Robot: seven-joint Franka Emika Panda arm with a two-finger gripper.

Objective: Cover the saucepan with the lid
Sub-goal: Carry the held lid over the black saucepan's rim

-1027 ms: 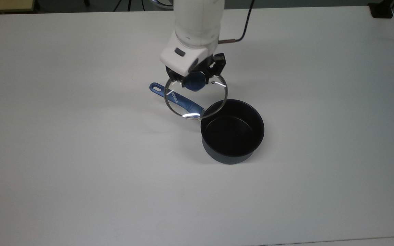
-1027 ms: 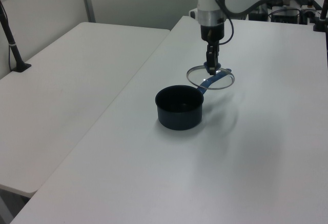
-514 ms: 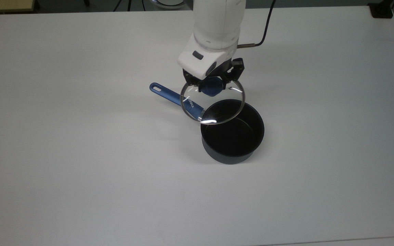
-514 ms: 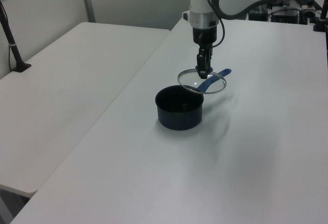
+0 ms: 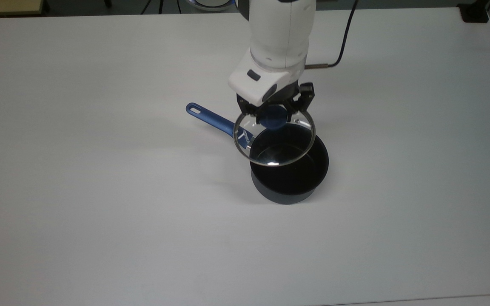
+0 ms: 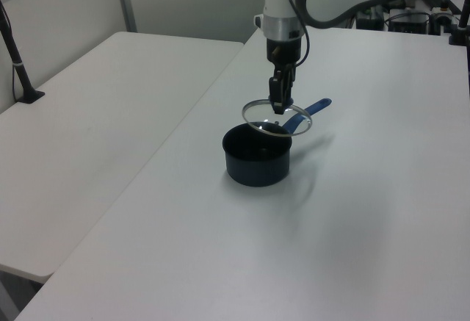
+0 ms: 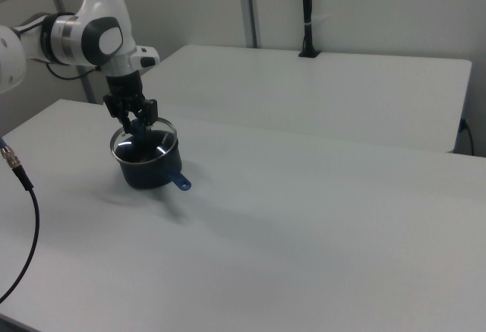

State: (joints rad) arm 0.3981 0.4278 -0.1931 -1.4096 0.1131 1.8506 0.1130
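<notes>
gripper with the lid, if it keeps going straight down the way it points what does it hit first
Likely the saucepan: the gripper points down, shut on the lid by its knob, so the lid's rim would meet the pan's rim, probably the handle side, though depth is uncertain.

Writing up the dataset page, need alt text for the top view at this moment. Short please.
A white robot arm's gripper holds a clear glass lid by its blue knob, in the air over the saucepan and overlapping the rim on the handle side. The black saucepan stands on a white table, its blue handle pointing to the top view's upper left.
</notes>
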